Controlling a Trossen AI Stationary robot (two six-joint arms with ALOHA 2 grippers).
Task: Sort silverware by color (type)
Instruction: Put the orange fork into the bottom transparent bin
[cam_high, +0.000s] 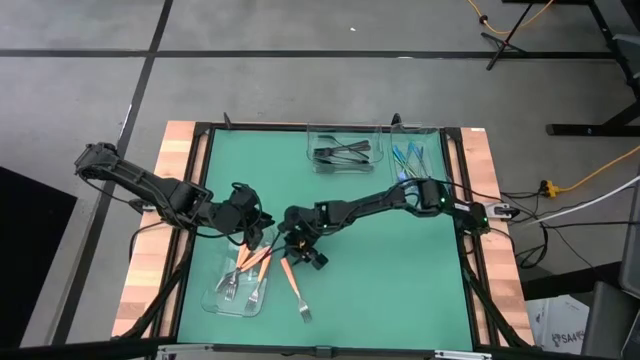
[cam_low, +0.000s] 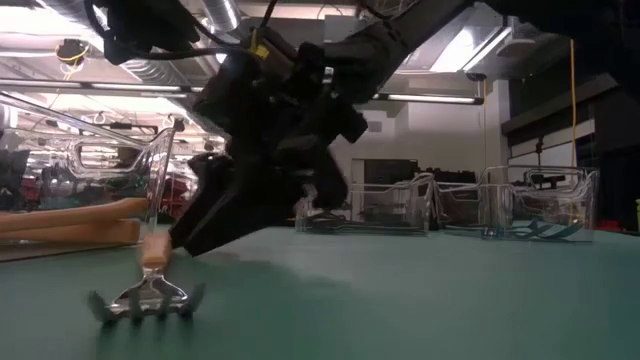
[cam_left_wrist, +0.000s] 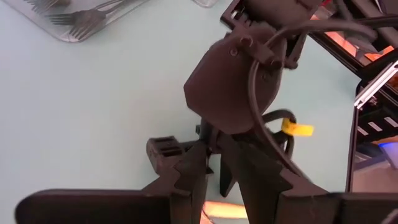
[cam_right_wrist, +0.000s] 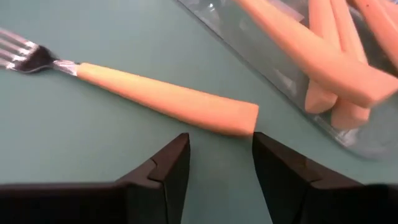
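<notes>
High view: one orange-handled fork (cam_high: 294, 288) lies loose on the green desk (cam_high: 400, 290). Beside it a clear tray (cam_high: 215, 298) holds about four more. Two far trays carry black forks (cam_high: 340, 152) and blue utensils (cam_high: 410, 155); counts unclear. Left end effector (cam_high: 262, 240) hovers at the near tray.

Right wrist view: right end effector (cam_right_wrist: 217, 163) is open, empty, at the handle's end.

Left wrist view: left fingers parted, holding nothing.
</notes>
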